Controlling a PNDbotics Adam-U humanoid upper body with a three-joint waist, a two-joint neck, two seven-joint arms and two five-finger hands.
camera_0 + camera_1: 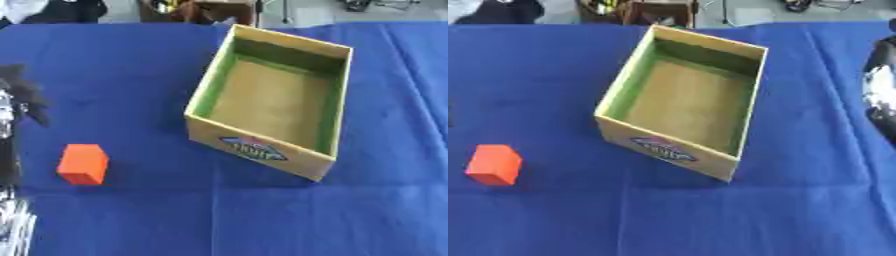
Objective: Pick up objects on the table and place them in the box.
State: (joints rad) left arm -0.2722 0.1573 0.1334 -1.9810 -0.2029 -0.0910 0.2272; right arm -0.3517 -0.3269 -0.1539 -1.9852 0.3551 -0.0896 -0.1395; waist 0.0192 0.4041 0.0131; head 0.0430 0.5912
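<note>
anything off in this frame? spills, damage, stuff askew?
Nothing spilled or damaged. The cardboard box sits turned at an angle to the table edge, upright and empty. The orange block lies apart on the blue cloth, left of the box. Left hand at the left edge touches nothing.

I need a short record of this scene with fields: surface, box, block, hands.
surface: table with blue cloth
box: cardboard box, open top, nothing inside, logo on near wall
block: orange block on the cloth, left of the box, apart from it
left hand: dark fingers at left edge, above the block, not touching it
right hand: only a dark part of the arm at right edge
</note>
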